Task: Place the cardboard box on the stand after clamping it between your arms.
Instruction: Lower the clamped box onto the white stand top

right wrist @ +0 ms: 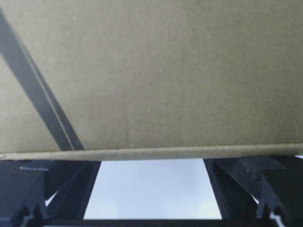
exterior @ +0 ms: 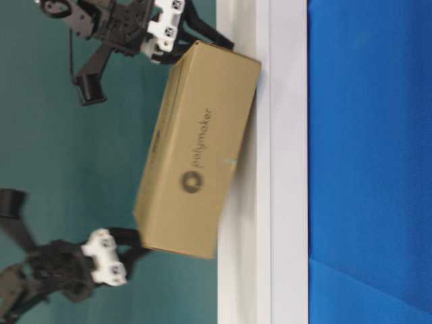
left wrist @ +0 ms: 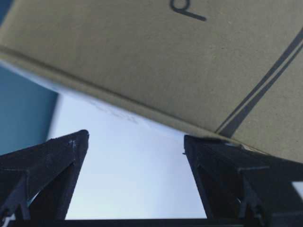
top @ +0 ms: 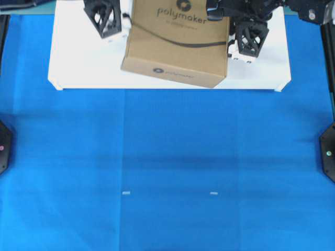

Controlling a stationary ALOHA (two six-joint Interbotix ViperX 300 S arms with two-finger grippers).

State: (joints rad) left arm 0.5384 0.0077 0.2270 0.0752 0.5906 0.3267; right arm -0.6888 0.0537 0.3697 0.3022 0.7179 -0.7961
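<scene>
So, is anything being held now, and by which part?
The cardboard box, seemingly pressed between the left gripper and right gripper at its opposite sides, one edge on the stand.

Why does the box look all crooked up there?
The cardboard box sits tilted on the white stand: in the table-level view one edge rests on the stand while the other end is lifted off it. From overhead it is also twisted, not square with the stand's edges. A pincer stands at each side.
</scene>
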